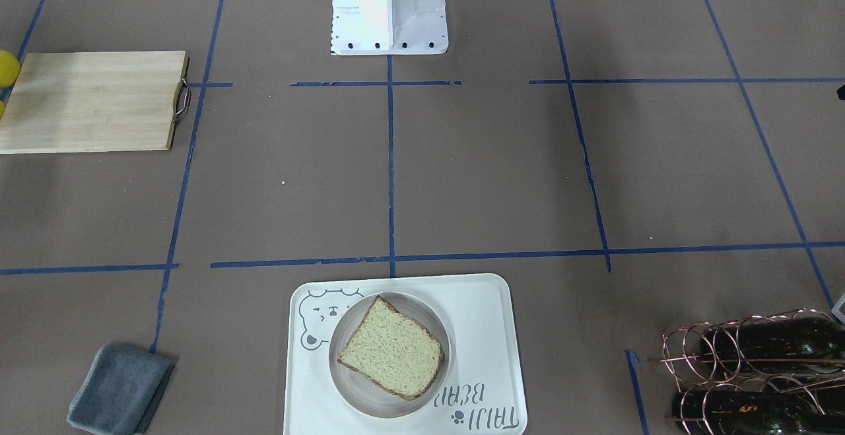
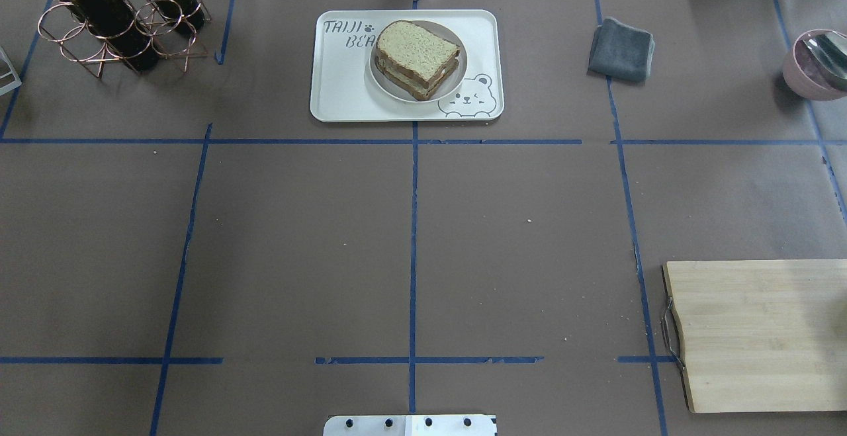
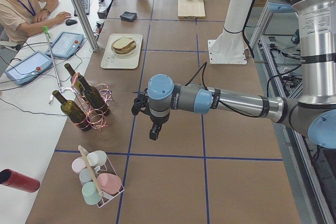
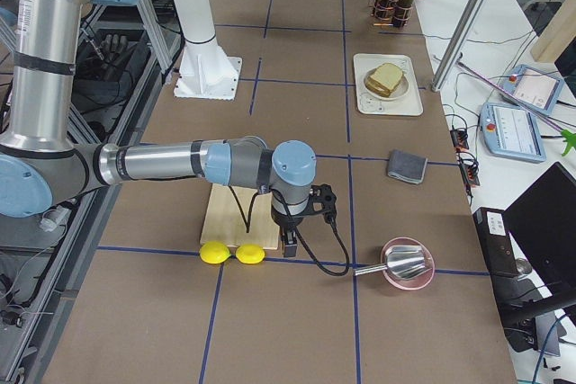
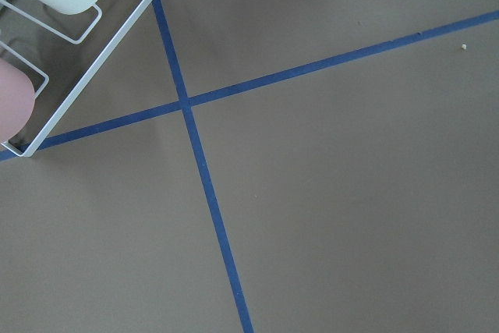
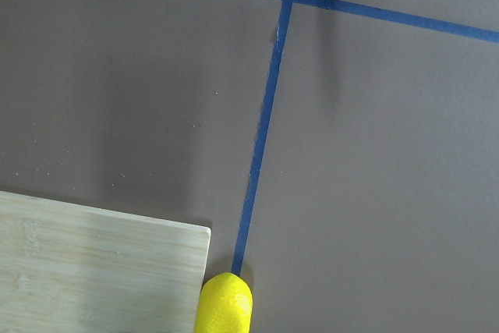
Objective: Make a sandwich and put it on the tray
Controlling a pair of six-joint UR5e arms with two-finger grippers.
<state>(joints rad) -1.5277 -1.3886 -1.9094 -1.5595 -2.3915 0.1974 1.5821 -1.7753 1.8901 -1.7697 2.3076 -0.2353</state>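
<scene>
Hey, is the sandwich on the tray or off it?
On it: the sandwich sits on a round plate that rests inside the tray.

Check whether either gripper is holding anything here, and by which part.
Nothing appears held: the tan speckled-bread sandwich lies on the round beige plate on the off-white rectangular bear tray, away from the left gripper and the right gripper.

The worktop (image 2: pixel 298 257) is covered with brown paper and divided by blue tape lines (image 2: pixel 413 224). Along its far edge stands a white desk (image 3: pixel 26 140). A metal post (image 3: pixel 80 9) rises between them.
</scene>
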